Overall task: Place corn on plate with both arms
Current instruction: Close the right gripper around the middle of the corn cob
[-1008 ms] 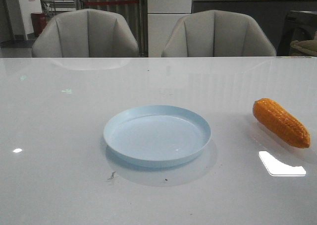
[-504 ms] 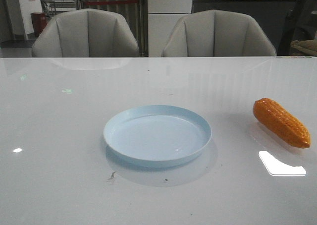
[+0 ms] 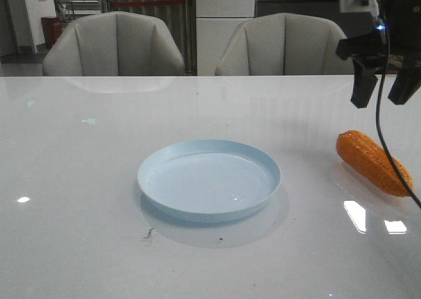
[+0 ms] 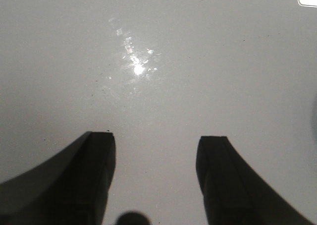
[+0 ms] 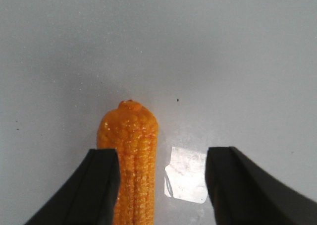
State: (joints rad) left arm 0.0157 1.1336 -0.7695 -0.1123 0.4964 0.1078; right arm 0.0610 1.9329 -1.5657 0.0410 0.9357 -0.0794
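The orange corn [image 3: 372, 162] lies on the white table at the right, apart from the pale blue plate [image 3: 209, 179] in the middle. My right gripper [image 3: 383, 93] hangs open in the air above the corn, a black cable trailing down in front of it. In the right wrist view the corn [image 5: 130, 160] lies below the open right gripper [image 5: 162, 158], close to one finger [image 5: 101, 185], not gripped. My left gripper [image 4: 156, 143] is open and empty over bare table; it is out of the front view.
Two grey chairs [image 3: 115, 45] [image 3: 289, 45] stand behind the table's far edge. A bright light reflection [image 3: 358, 215] lies on the table in front of the corn. A small dark mark [image 3: 148, 233] sits in front of the plate.
My right arm has come into the front view from the upper right and now hangs above the corn. The corn and plate have not moved.
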